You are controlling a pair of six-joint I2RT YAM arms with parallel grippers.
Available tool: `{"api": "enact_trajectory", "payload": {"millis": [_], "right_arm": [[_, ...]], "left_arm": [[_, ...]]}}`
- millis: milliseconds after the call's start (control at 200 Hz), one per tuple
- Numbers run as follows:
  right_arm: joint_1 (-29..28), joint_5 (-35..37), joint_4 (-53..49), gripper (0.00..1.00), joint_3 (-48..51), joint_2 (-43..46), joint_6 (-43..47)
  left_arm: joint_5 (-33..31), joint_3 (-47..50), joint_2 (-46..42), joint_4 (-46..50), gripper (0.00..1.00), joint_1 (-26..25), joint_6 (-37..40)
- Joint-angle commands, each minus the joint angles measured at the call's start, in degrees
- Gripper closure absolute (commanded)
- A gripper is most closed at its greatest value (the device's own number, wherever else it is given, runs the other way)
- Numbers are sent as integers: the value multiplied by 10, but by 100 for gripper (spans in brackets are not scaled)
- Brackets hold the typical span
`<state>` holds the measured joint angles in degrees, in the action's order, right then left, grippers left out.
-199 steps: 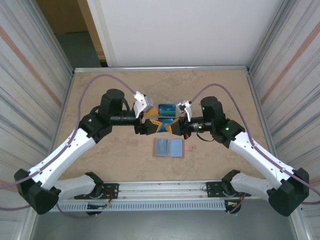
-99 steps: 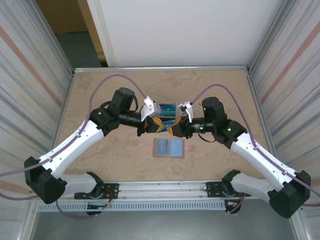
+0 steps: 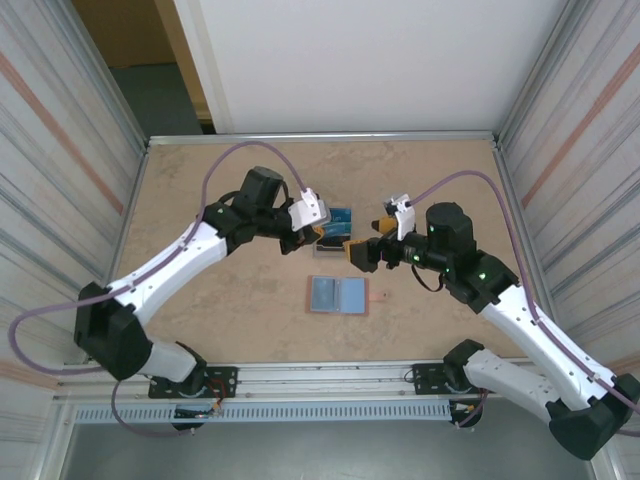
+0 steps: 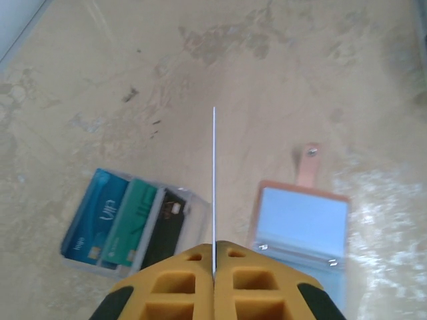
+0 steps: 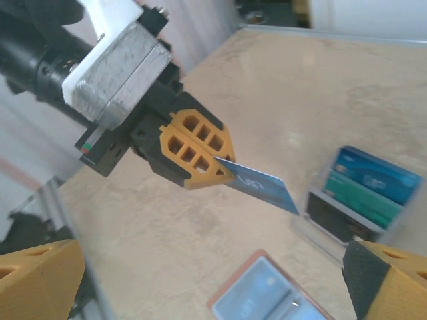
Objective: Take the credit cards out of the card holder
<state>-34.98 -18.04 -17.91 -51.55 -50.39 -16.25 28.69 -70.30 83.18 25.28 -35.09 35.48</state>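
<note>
On stand (image 4: 192, 202) 3 cards (image 4: 127, 223); 4th card (image 5: 260, 188) in L jaws.

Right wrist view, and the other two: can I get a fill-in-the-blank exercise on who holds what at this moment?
The left end effector is shut on a ____ card.
The right end effector stands ____ and holds nothing.
The clear stand holds a blue, a teal and a ____ card.
In the top view, the card holder has its strap tab sticking out toward the ____ arm's side.
Missing words: blue; open; black; right.
</note>
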Motion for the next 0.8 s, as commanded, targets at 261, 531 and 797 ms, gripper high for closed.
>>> {"api": "enact_trajectory", "payload": {"millis": [261, 531, 797], "right_arm": [[9, 230, -59, 1, -19, 33, -84], [10, 268, -38, 1, 30, 97, -85], [10, 266, -33, 1, 49, 126, -89]], "left_arm": [[37, -101, 153, -51, 100, 49, 114], [40, -170, 250, -10, 100, 59, 154], [46, -213, 311, 3, 100, 68, 158]]}}
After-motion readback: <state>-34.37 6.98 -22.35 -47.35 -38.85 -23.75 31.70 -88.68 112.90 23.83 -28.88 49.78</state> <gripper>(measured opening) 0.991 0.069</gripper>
